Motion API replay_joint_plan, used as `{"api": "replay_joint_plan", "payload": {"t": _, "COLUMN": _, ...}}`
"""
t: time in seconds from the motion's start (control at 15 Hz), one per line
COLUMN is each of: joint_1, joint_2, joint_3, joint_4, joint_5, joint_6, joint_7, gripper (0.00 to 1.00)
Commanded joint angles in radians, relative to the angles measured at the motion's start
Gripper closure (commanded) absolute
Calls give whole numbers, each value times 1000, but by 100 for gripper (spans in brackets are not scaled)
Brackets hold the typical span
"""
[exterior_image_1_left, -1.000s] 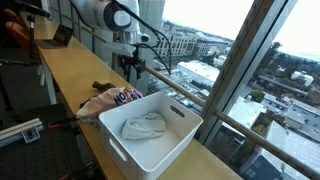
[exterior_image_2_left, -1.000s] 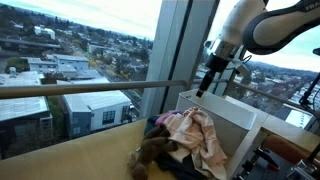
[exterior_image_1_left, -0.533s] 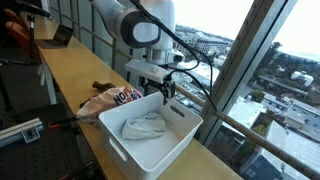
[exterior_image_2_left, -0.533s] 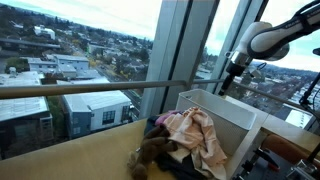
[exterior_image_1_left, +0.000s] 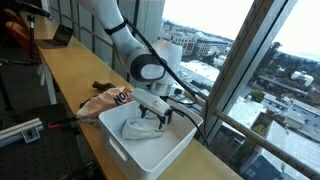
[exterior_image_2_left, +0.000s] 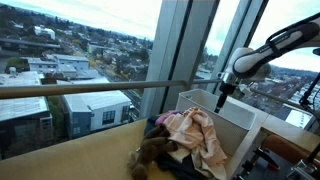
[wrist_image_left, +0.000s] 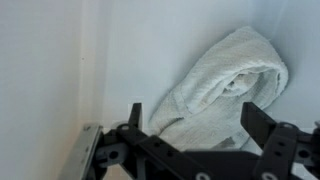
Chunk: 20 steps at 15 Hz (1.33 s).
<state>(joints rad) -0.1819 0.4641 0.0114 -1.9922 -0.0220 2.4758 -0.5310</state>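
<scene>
fingers (wrist_image_left: 254, 122) spread wide, empty, poised just above crumpled white towel (wrist_image_left: 225, 85) inside white bin (exterior_image_1_left: 118, 148). towel's thick roll lies ahead of fingers, between them. best centred over roll, lowered straight, bin wall avoided.

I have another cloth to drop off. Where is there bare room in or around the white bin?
Bare bin floor lies between the towel and the bin wall, beside the open gripper. The counter beyond the clothes pile is free. The pile crowds the bin's side.
</scene>
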Motion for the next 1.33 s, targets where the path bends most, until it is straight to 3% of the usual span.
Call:
{"api": "replay_joint_plan", "payload": {"t": 0.0, "joint_1": -35, "joint_2": 120, "joint_3": 38, "joint_4": 115, "joint_5": 41, "joint_6": -34, "joint_7": -31, "gripper": 0}}
{"api": "replay_joint_plan", "payload": {"t": 0.47, "joint_1": -30, "joint_2": 330, "joint_3": 57, "joint_4": 263, "joint_5": 22, "joint_6": -82, "joint_7": 15, "gripper": 0}}
{"api": "replay_joint_plan", "payload": {"t": 0.53, "joint_1": -25, "joint_2": 356, "joint_3": 56, "joint_4": 276, "joint_5": 16, "joint_6": -83, "joint_7": 22, "gripper": 6}}
{"api": "replay_joint_plan", "payload": {"t": 0.6, "joint_1": -20, "joint_2": 380, "joint_3": 53, "joint_4": 291, "joint_5": 11, "joint_6": -88, "joint_7": 29, "gripper": 26}}
{"api": "replay_joint_plan", "payload": {"t": 0.93, "joint_1": -10, "joint_2": 407, "joint_3": 46, "joint_4": 331, "joint_5": 1, "joint_6": -127, "joint_7": 60, "gripper": 64}}
{"api": "replay_joint_plan", "payload": {"t": 1.27, "joint_1": -4, "joint_2": 330, "joint_3": 48, "joint_4": 282, "joint_5": 0, "joint_6": -135, "joint_7": 69, "gripper": 99}}
